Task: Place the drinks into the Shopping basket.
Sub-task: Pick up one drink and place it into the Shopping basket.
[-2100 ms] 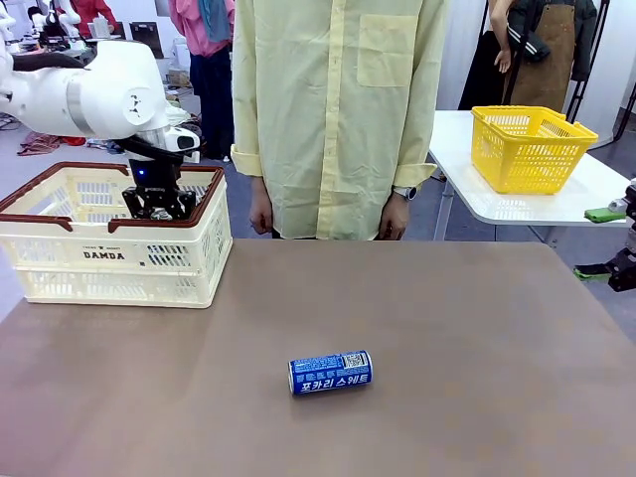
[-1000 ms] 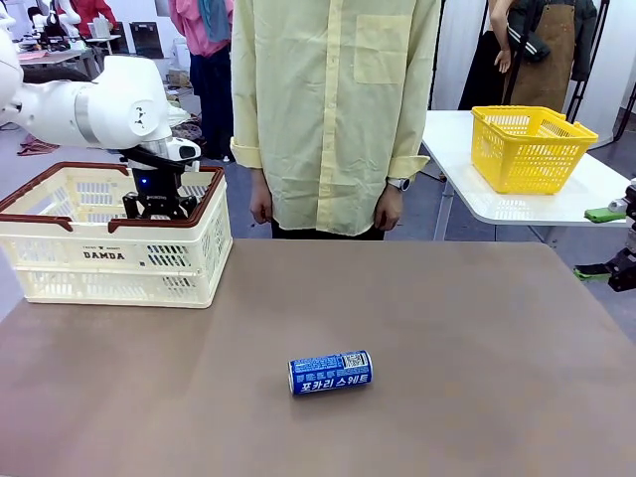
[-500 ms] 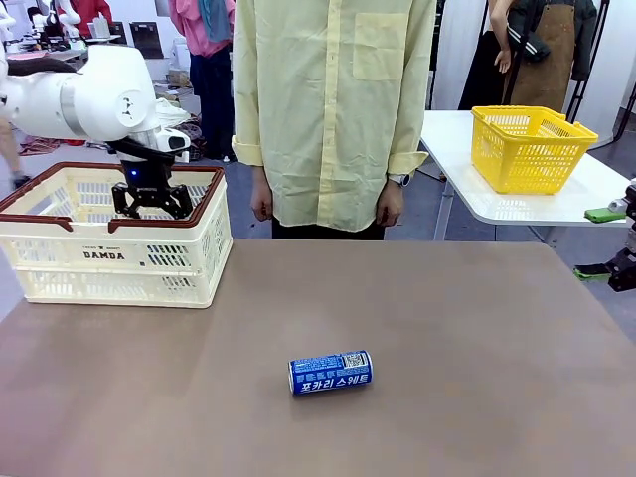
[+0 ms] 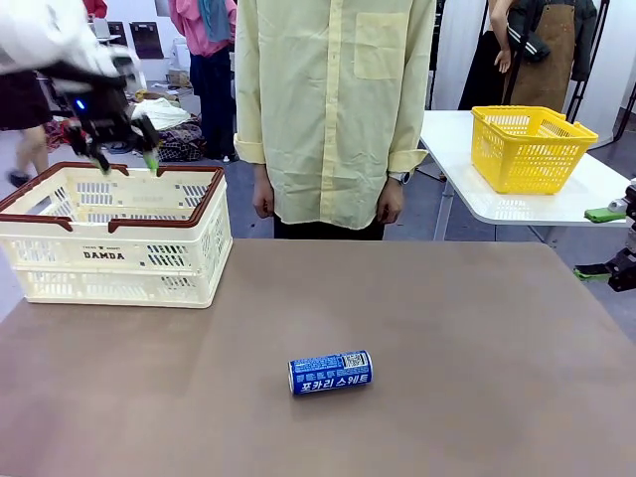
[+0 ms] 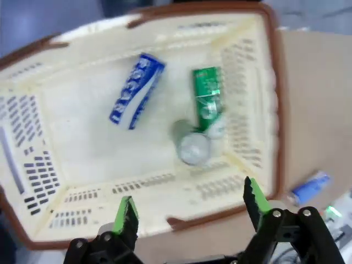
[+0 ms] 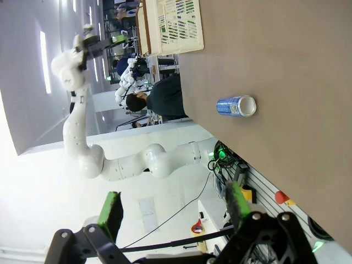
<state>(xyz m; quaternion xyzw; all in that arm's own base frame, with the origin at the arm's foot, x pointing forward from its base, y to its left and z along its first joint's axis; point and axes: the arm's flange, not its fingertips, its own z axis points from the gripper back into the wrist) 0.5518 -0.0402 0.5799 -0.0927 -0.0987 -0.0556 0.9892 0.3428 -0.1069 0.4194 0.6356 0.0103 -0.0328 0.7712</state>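
We've got the left gripper (image 4: pixel 123 157) up above the far rim of the Shopping basket (image 4: pixel 189 260), fingers spread wide with nothing between them. It sits clear of the brown rim, with open air all round it. From the left wrist camera the same gripper (image 5: pixel 188 212) looks straight down into the basket (image 5: pixel 247 71). On the pale floor we see a blue can (image 5: pixel 136 91) lying at about 10 o'clock from centre. A green can (image 5: pixel 205 94) lies at about 1 o'clock, close to the slotted wall. A third can (image 5: pixel 191 144) lies right against the green one, its silver top facing up at us; we can't tell its colour.

The basket is cream plastic with slotted walls, rounded corners and a dark brown rim, and it sits at the table's 10 o'clock corner. The table (image 4: pixel 477 338) is a flat matte brown sheet, mostly bare.

Another blue can (image 4: pixel 330 373) with white Korean lettering lies on its side near the table's centre, well apart from the basket, with free room on every side.

The right gripper (image 6: pixel 173 212) hangs off the table's 3 o'clock edge, green pads spread apart and gripping nothing. Across the table stands a person in a pale yellow shirt (image 4: pixel 338 109), arms down.
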